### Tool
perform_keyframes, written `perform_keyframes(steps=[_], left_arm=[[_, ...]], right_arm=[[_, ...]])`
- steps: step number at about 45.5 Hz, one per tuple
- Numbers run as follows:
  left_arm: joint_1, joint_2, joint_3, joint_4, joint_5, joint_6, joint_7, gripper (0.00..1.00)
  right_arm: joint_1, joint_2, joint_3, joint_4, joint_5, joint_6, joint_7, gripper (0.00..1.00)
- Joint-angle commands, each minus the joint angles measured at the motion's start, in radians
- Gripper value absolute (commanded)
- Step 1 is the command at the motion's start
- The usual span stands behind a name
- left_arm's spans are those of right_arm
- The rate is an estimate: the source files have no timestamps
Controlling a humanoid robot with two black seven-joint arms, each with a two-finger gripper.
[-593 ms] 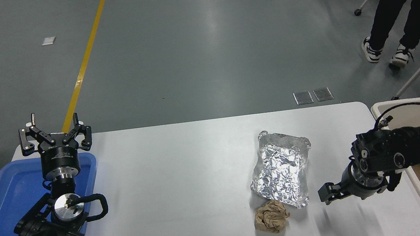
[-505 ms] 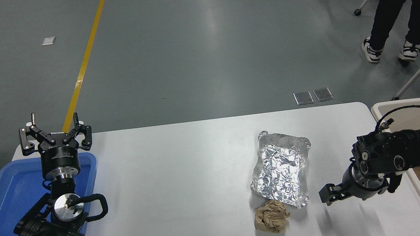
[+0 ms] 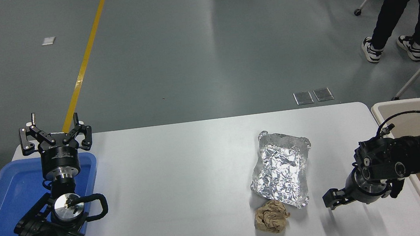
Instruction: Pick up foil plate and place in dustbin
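A white table (image 3: 186, 185) fills the lower half of the frame, with grey floor beyond it and a yellow line (image 3: 84, 59) running diagonally across the floor at upper left. Right of centre on the table lies the foil plate (image 3: 282, 173), shiny and crinkled, flat on the surface with its raised rim up. Just below it in the frame, nearly touching its lower edge, sits a small brown crumpled paper ball (image 3: 271, 216).

The right arm enters from the right edge, crossing over the left rim of the dustbin (image 3: 413, 107), a cream-beige bin standing just off the table's right end. The right gripper (image 3: 330, 198) points almost straight down, close to the tabletop, just beside the plate's lower right corner but not touching it. Seen from this angle, I cannot tell whether its fingers are apart or together.

At lower left, the left arm is parked over a shallow blue tray (image 3: 10, 190). The left gripper (image 3: 55, 131) points toward the top of the frame with its fingers spread wide, holding nothing.

At the upper right, a person's legs (image 3: 404, 2) in dark trousers and black-and-white shoes stand on the floor near chair wheels.
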Motion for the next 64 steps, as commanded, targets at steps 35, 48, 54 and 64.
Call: perform_keyframes(steps=[35,48,54,64], left_arm=[[0.0,0.003,0.001,0.001,-0.002,0.001,0.0,0.99],[0.0,0.003,0.001,-0.001,0.0,0.0,0.0,0.99],[0.0,0.003,0.001,-0.001,0.0,0.0,0.0,0.99],[0.0,0.0,0.001,-0.001,0.0,0.0,0.001,0.99]], right_arm=[[1.123,-0.118,-0.195,0.434,0.34,0.335,-0.008,1.0],[1.25,-0.101,-0.258,0.444,0.464,0.435,0.002,1.0],[1.217,-0.035,-0.272,0.436,0.599,0.397,0.002,1.0],[0.987,0.094,-0.273,0.384,0.649,0.164,0.0,1.0]])
